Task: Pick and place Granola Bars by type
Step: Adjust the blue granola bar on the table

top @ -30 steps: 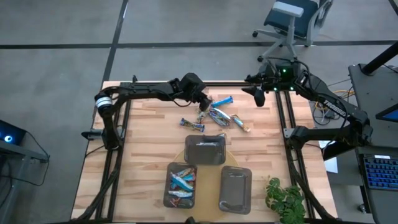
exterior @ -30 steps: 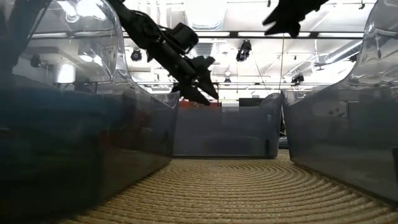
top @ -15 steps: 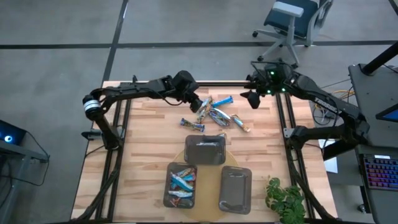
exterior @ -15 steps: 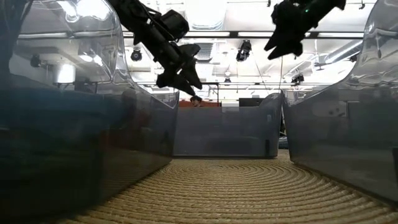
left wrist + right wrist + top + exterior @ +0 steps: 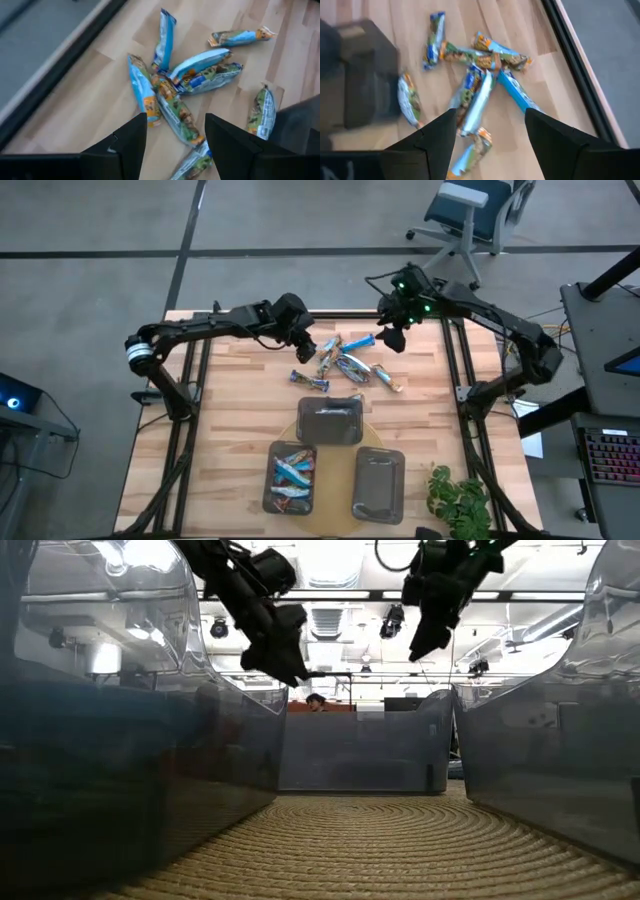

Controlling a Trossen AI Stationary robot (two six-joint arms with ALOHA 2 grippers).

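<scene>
In the high view, the left gripper (image 5: 305,345) hangs just beside the loose pile of granola bars (image 5: 345,363) on the far part of the wooden table (image 5: 220,430). The right gripper (image 5: 392,338) hangs over the other end of the pile. Three dark trays stand nearer; the near left tray (image 5: 292,477) holds several blue bars, the far tray (image 5: 331,420) and the near right tray (image 5: 378,483) show none.

In the low view, both grippers hang in the air above clear tray walls (image 5: 360,755).

In the left wrist view, the fingers (image 5: 131,142) stand apart, holding nothing, over the bars (image 5: 190,80).

In the right wrist view, the fingers (image 5: 440,132) are also apart and empty above the bars (image 5: 477,85).
</scene>
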